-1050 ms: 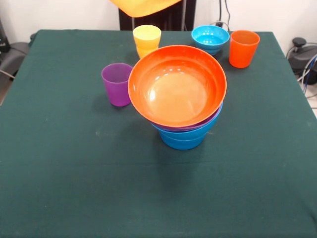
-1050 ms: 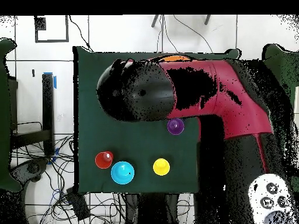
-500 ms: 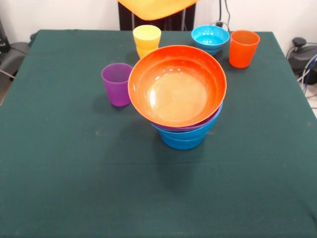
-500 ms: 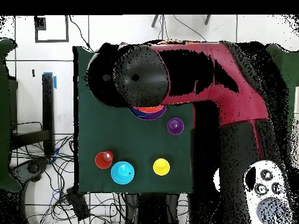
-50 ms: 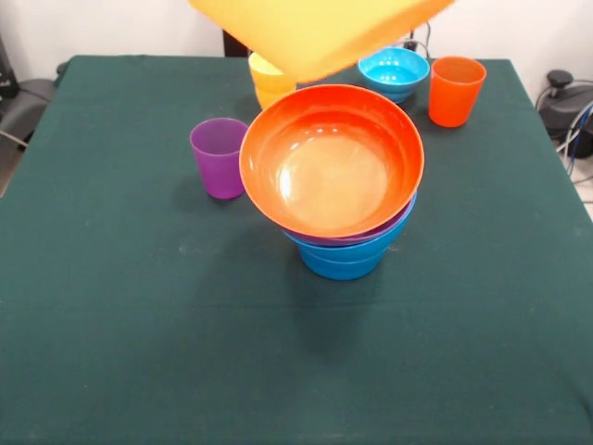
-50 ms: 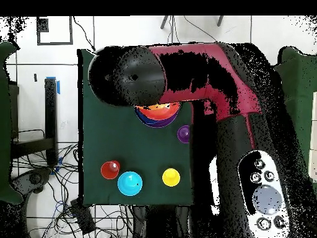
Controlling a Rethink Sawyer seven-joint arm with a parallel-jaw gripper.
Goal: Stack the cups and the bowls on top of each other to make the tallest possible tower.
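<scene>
A large yellow bowl (image 5: 320,32) hangs in the air at the top of the front view, its underside facing the camera. It is above the tower (image 5: 334,176). The tower is a wide orange bowl (image 5: 332,159) tilted on a purple bowl and blue bowls (image 5: 343,260); overhead, the tower (image 6: 158,113) peeks out from under the arm (image 6: 130,77). The gripper itself is hidden by the yellow bowl and by the arm. A purple cup (image 5: 220,156) stands left of the tower. The yellow cup (image 5: 267,91) is partly covered by the hanging bowl. An orange cup (image 5: 456,90) stands at the far right.
A small cyan bowl (image 5: 394,70) sits upright beside the orange cup at the far edge of the green table (image 5: 139,324). Overhead, the cyan bowl (image 6: 130,183), orange cup (image 6: 110,169) and yellow cup (image 6: 171,177) line the edge nearest the robot's base.
The yellow bowl has come down and toward the camera in the front view, now covering part of the yellow cup. Overhead, the arm's end has shifted left, uncovering the tower.
</scene>
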